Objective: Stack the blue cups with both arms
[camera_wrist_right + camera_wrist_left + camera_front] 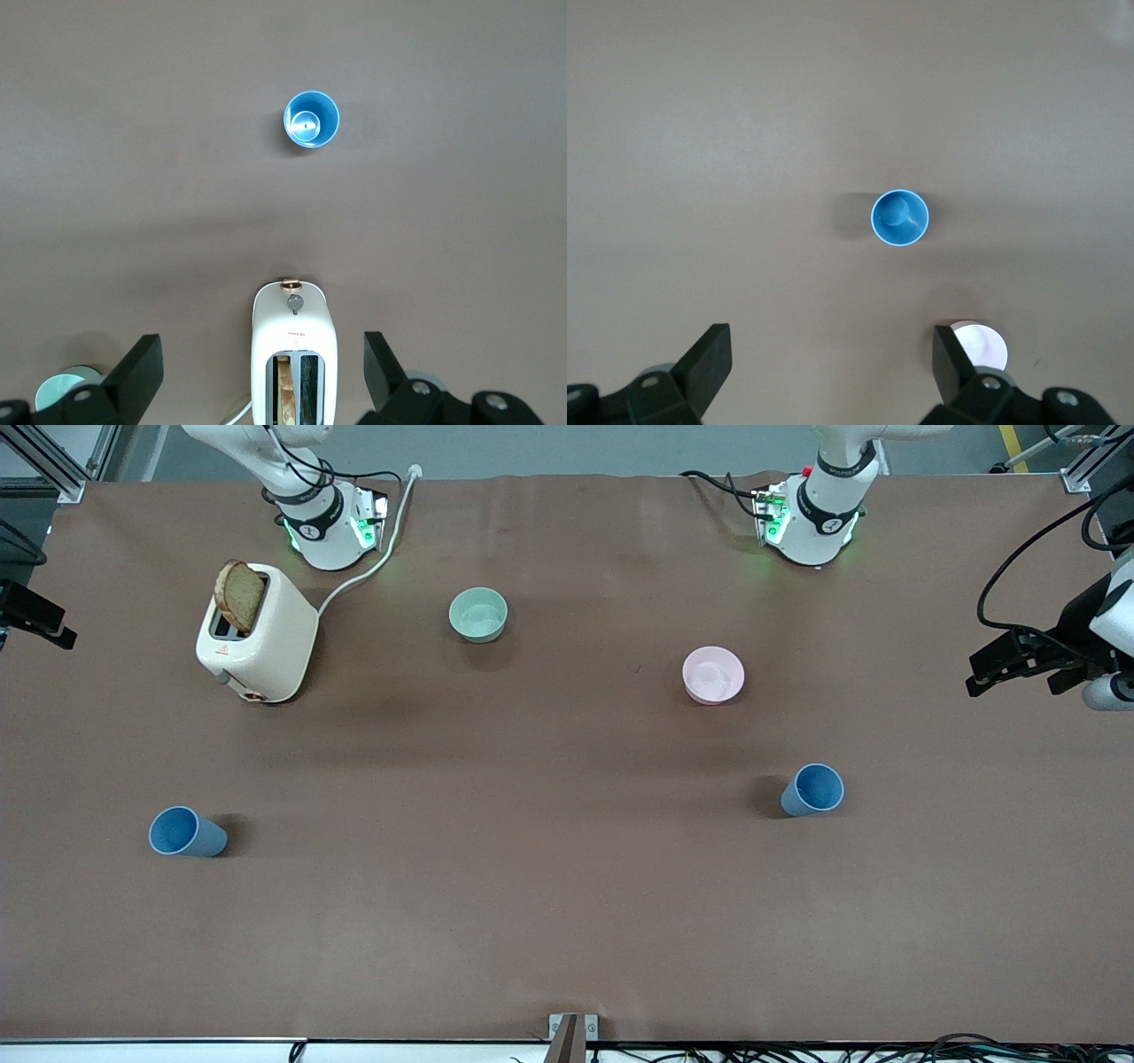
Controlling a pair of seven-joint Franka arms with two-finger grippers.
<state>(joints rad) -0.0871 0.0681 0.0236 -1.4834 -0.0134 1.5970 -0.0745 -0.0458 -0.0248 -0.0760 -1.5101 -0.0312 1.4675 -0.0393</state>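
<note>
Two blue cups stand upright and far apart on the brown table. One blue cup (184, 832) is toward the right arm's end and shows in the right wrist view (311, 119). The other blue cup (812, 789) is toward the left arm's end and shows in the left wrist view (900, 219). Both grippers are at the side edges of the front view, high above the table. My left gripper (833, 363) is open and empty, over the table beside the pink bowl. My right gripper (264, 367) is open and empty, over the toaster.
A white toaster (257, 633) with a bread slice (239, 595) stands near the right arm's base. A mint-green bowl (478, 615) and a pink bowl (713, 675) sit farther from the front camera than the cups. A white cord (372, 567) runs from the toaster.
</note>
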